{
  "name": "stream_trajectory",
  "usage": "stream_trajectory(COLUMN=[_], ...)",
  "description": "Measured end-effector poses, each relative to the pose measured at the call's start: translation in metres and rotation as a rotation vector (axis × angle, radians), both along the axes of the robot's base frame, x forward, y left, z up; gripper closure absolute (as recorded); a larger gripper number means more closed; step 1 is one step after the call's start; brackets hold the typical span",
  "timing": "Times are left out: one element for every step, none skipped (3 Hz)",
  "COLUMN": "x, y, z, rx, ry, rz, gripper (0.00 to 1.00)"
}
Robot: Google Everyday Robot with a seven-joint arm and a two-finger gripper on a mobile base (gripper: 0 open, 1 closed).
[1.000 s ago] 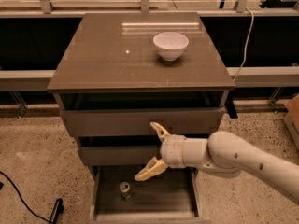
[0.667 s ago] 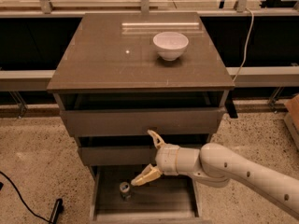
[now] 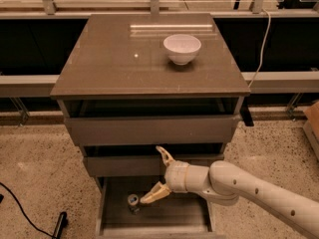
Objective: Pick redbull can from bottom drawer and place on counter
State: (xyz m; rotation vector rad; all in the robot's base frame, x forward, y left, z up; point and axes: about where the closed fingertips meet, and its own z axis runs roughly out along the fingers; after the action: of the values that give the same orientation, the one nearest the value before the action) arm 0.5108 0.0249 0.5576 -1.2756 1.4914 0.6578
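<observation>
The redbull can (image 3: 133, 201) stands upright on the grey floor of the open bottom drawer (image 3: 115, 222), near its left side. My gripper (image 3: 158, 176) is open above the drawer, just right of the can, its lower finger (image 3: 152, 195) reaching down close to the can. The other finger points up in front of the middle drawer. The counter (image 3: 114, 59) is the glossy top of the cabinet and holds a white bowl (image 3: 182, 49).
The two upper drawers (image 3: 149, 131) are slightly pulled out above the bottom one. A black cable and a dark object (image 3: 60, 224) lie on the speckled floor at the left. A white cord (image 3: 261, 39) hangs at the right.
My gripper has moved left and down, closer to the can in the bottom drawer. The can has not moved.
</observation>
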Motion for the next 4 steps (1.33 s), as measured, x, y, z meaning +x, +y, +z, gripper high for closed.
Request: stream_trajectory(x=[0.006,0.013,0.010,0.006], y=[-0.006,-0.011,-0.012,-0.004], z=[-0.031,-0.095,-0.162,-0.223], rx=[-0.009,-0.047,-0.015,0.022], ry=[0.008,0.013,0.054,0.113], rz=[-0.031,-0.054,-0.063,-0.036], gripper=[0.00,0.00,0.00,0.03])
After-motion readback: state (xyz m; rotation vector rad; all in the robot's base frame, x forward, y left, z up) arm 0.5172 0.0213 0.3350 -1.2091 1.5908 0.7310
